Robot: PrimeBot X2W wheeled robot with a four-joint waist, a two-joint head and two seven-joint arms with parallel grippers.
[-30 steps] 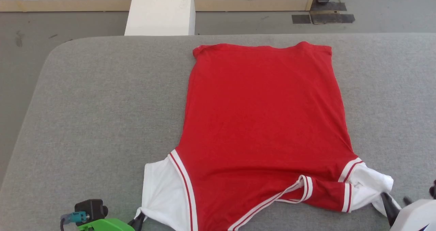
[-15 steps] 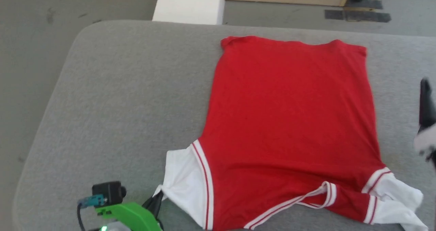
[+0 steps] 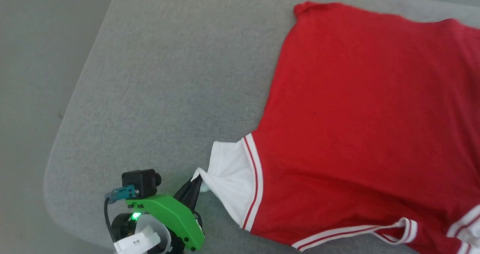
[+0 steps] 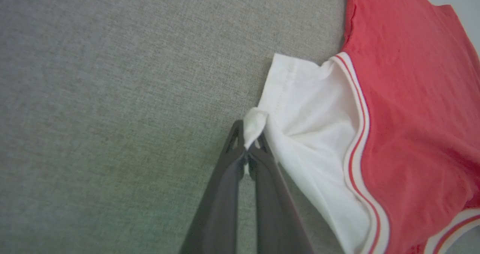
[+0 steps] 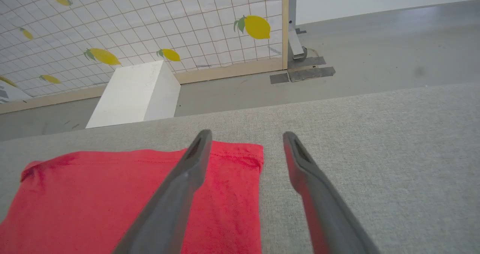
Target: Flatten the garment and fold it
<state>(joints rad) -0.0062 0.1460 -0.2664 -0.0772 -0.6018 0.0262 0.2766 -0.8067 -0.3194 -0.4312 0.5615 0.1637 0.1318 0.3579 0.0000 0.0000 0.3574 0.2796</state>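
The garment (image 3: 360, 123) is a red shirt with white sleeves and striped trim, spread flat on the grey padded table (image 3: 165, 81), plain side up. Its near-left white sleeve (image 3: 228, 175) is stretched to a point. My left gripper (image 3: 195, 184) is shut on that sleeve's tip, and the left wrist view shows the white cloth (image 4: 254, 124) bunched between the closed fingers (image 4: 228, 171). In the right wrist view my right gripper (image 5: 245, 138) hangs open above the table, over the garment's far right hem corner (image 5: 247, 154), holding nothing.
The table's rounded left corner (image 3: 63, 141) and the grey floor (image 3: 30, 59) lie to the left. Beyond the table's far edge stand a white block (image 5: 138, 93) and a lemon-patterned grid panel (image 5: 150, 25) with a wooden base.
The head camera has swung left and down, so the whole picture shifted right. My right gripper moved away from the right sleeve, opened a little wider and lifted toward the far hem. The left still holds the sleeve.
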